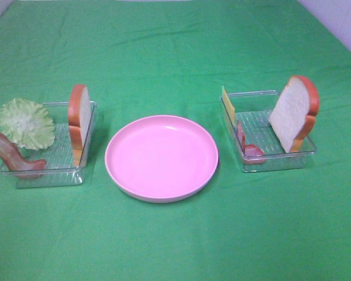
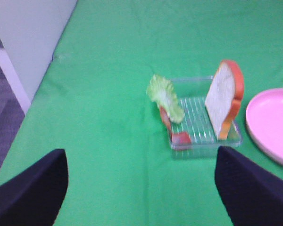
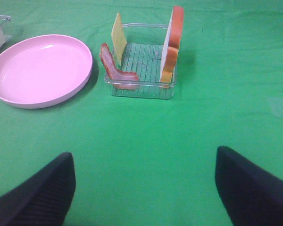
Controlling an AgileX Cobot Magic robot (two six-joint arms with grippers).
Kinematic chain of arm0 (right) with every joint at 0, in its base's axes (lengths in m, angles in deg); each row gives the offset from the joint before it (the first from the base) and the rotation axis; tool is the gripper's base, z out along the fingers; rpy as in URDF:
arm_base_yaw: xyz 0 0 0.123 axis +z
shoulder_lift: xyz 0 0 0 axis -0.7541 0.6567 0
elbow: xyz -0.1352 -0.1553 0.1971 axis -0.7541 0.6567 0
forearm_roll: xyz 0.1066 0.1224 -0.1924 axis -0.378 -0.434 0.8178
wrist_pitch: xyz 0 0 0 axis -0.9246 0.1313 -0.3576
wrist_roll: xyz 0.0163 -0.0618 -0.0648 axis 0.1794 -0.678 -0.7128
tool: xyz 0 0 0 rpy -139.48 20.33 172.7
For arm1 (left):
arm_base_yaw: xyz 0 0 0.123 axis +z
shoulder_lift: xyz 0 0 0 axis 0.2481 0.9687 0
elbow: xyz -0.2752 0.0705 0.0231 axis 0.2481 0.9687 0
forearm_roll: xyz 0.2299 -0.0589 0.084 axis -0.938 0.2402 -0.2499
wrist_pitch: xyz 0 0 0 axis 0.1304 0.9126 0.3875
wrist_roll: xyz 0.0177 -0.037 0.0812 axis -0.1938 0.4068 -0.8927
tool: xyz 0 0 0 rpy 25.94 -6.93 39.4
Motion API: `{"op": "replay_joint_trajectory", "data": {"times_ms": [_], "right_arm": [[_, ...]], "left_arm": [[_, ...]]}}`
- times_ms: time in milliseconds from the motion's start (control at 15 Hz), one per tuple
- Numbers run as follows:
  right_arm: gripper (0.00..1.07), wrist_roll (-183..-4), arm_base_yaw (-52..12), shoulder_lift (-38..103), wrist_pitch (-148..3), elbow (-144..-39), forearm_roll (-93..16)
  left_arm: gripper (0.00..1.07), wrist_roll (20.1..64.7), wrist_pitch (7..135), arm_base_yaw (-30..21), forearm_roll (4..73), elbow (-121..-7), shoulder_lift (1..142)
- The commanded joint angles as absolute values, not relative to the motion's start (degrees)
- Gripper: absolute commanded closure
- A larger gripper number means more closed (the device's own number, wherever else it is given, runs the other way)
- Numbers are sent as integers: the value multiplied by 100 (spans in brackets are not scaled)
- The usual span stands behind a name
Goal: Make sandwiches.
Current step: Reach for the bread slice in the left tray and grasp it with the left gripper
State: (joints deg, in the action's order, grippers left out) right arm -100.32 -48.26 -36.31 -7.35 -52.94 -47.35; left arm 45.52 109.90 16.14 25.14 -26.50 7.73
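In the left clear tray [image 1: 47, 175] a bread slice [image 1: 79, 120] stands on edge. A lettuce leaf [image 1: 23, 122] and a reddish bacon strip [image 1: 11, 155] lean on its left rim. In the right tray [image 1: 275, 161] stand another bread slice [image 1: 293, 111], a yellow cheese slice [image 1: 228, 105] and a reddish-pink meat strip [image 1: 248, 145]. My left gripper [image 2: 141, 197] is open and empty, short of the left tray [image 2: 203, 146]. My right gripper [image 3: 144, 193] is open and empty, short of the right tray [image 3: 141, 89]. Neither gripper shows in the exterior high view.
A round pink plate [image 1: 161, 157] sits empty between the two trays on the green cloth [image 1: 175, 246]. A white wall and the table's edge [image 2: 19, 94] lie beyond the left tray in the left wrist view.
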Motion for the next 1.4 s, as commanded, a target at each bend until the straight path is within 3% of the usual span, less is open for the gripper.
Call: {"op": "replay_joint_trajectory", "data": {"times_ms": [67,400,467,667,1000,1067,1200,1333,1400], "right_arm": [[30,-10038,-4832,-3711,-781,-5283,-4741],[30,-10038,-4832,-3711,-781,-5283,-4741],[30,-10038,-4832,-3711,-781,-5283,-4741],[30,-10038,-4832,-3711,-781,-5283,-4741],[30,-10038,-4832,-3711,-781,-5283,-4741],[30,-10038,-4832,-3711,-781,-5283,-4741],[30,-10038,-4832,-3711,-781,-5283,-4741],[30,-10038,-4832,-3711,-781,-5283,-4741],[30,-10038,-4832,-3711,-781,-5283,-4741]], "left_arm": [[26,4620,10200,1637,2961,-2931,1621],[26,4563,10589,1637,3780,-4323,5013],[26,4563,10589,1637,3780,-4323,5013],[26,4277,11724,1637,4044,-5899,7133],[26,4328,11884,1161,4090,-6936,8560],[26,4620,11913,640,3941,-7274,9247],[26,5268,12004,182,3488,-7549,9820],[26,6190,12062,-288,2904,-7904,10496],[26,6190,12062,-288,2904,-7904,10496]]}}
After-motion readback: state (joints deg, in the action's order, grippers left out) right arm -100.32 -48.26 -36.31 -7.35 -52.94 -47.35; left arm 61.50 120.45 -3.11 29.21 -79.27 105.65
